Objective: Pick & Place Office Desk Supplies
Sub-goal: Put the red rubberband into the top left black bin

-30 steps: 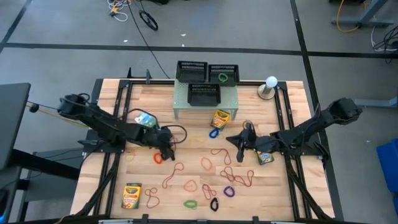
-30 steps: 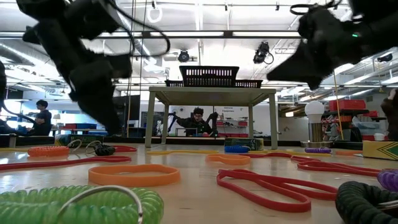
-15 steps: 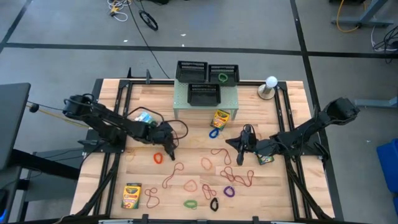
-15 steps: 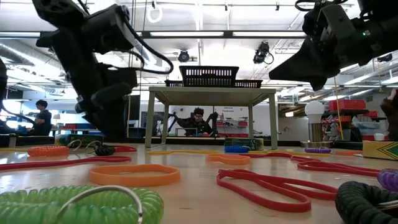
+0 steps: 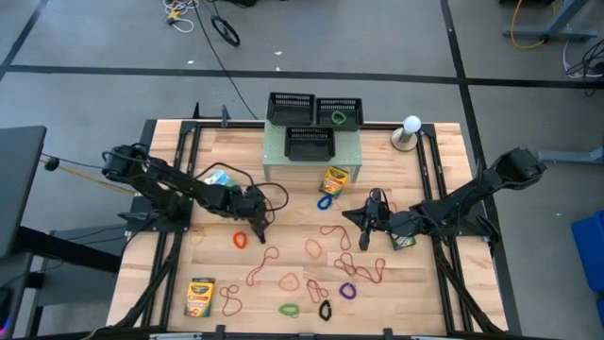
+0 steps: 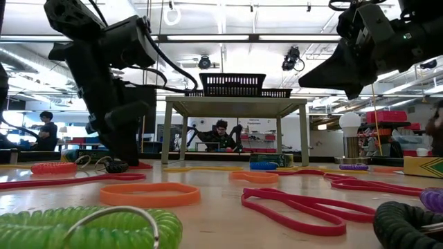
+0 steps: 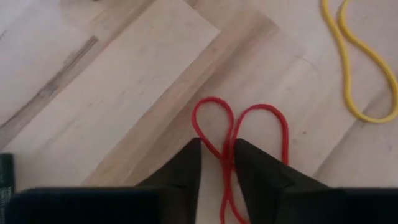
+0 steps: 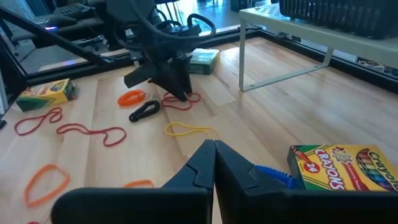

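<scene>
Wood table first, with the pale green riser at its twelve o'clock edge and black mesh trays on and behind it. A crayon box lies just in front of the riser, a second sits toward seven o'clock, a third lies at about ten o'clock beside the left arm, and a fourth rests under the right arm at about three o'clock. Rubber bands in red, orange, green, purple and black are scattered across the table's middle and down toward six o'clock; a blue one touches the box by the riser.

The left gripper is down at the table, left of center. In its wrist view the fingers straddle a thin red rubber band, one strand running between the tips, closing in on it; I cannot tell whether it is truly pinched. A yellow band lies near it.

The right gripper hangs above the table right of center, its fingers pressed together with nothing between them.
</scene>
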`<state>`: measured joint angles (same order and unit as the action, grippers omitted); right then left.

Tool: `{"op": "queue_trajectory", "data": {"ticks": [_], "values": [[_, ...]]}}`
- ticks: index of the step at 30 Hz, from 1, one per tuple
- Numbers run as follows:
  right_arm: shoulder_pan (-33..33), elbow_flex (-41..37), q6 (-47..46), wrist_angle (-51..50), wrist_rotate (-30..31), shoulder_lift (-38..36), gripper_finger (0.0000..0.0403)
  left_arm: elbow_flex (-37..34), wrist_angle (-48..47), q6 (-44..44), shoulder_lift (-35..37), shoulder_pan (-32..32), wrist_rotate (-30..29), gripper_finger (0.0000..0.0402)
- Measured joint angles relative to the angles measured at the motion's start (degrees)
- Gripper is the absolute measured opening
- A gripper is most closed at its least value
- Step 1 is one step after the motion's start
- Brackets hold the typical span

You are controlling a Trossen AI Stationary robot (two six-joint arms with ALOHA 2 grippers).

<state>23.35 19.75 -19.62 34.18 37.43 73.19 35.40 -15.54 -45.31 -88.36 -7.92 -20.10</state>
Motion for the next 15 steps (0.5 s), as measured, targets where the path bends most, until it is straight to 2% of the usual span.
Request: {"op": "queue_trajectory", "data": {"ticks": [6, 11, 15], "values": [[0.0, 0.0, 0.0, 0.1, 0.0, 0.0, 0.0008, 6.3, -9.4, 5.5, 1.5, -0.1, 3.4, 0.0012], [0.0, 0.0, 0.0, 0.3, 0.0, 0.0, 0.0008, 12.8, -16.8, 8.7, 5.0, -0.6, 2.4, 0.0008], [0.0, 0.0, 0.5, 0.3, 0.0, 0.0, 0.0009, 16.4, -17.4, 10.9, 10.4, -0.3, -0.3, 0.0008]]}}
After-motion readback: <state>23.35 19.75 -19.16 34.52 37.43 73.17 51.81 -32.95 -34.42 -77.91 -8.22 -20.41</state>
